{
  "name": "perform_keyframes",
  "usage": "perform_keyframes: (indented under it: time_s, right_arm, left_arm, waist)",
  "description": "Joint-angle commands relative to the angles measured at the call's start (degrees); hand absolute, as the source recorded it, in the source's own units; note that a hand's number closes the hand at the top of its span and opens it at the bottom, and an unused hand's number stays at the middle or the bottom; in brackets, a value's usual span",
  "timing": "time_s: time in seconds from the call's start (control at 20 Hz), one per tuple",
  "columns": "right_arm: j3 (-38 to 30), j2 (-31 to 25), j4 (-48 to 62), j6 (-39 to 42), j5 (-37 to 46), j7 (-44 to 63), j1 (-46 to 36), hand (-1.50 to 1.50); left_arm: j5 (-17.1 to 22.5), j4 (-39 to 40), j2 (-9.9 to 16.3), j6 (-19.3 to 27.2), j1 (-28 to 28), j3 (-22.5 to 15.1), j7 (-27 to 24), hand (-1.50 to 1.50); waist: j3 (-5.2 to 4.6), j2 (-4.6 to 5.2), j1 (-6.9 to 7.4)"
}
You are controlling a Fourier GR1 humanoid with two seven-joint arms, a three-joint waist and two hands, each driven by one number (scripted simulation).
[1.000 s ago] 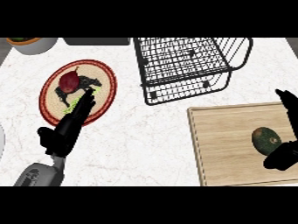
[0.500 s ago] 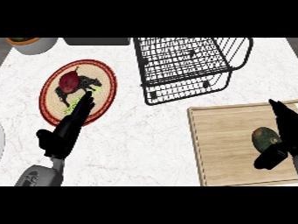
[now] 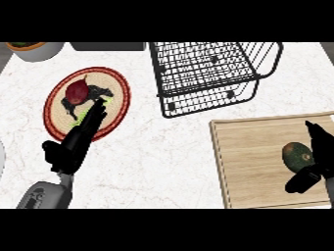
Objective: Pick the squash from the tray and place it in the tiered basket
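Nearer the squash (image 3: pixel 297 155) now, right robot hand (image 3: pixel 327 158) (white marbled counter (image 3: pixel 162 157)).

no readable text, labels or numbers

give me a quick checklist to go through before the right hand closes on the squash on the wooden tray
1. Squash lies on the wooden tray: ok.
2. Right hand beside the squash, fingers on its right side and thumb below it: ok.
3. Fingers curled round the squash: not ok, the hand is open.
4. Contact between hand and squash: cannot tell.
5. Tiered basket stands beyond the tray, with nothing visible in it: ok.
6. Left hand away from tray and basket, open over the placemat at left: ok.
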Motion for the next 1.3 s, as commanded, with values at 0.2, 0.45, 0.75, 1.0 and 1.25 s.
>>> perform_keyframes:
  time_s: [0.2,0.45,0.75,1.0,1.25]
  right_arm:
    - [-3.71,5.68,6.58,1.32,4.82,-3.60,1.44,-1.50]
    - [-9.52,6.45,6.21,5.88,5.95,-6.56,0.32,-1.50]
    - [-9.78,7.24,9.28,-4.12,9.64,-19.64,1.96,1.50]
    - [-8.98,12.91,11.34,-5.59,15.82,-21.33,1.80,1.50]
    - [-13.93,8.07,17.65,-2.78,12.63,-30.59,-4.63,1.50]
  left_arm:
    - [-3.46,-0.65,-3.54,0.93,-0.34,0.40,1.93,0.00]
    - [-3.66,-0.95,-3.01,-2.12,0.36,3.66,1.69,0.00]
    - [-1.96,-0.50,-1.87,-5.20,0.69,5.15,0.71,0.00]
    - [-5.74,0.57,-5.63,-3.29,-0.60,4.40,1.39,0.00]
    - [-5.42,-0.87,-3.65,-5.60,3.18,5.13,-0.15,0.00]
  waist:
    - [0.00,0.03,0.07]
    - [-0.01,0.01,0.06]
    - [0.01,0.03,0.09]
    - [0.00,0.02,0.07]
    - [0.04,0.15,0.76]
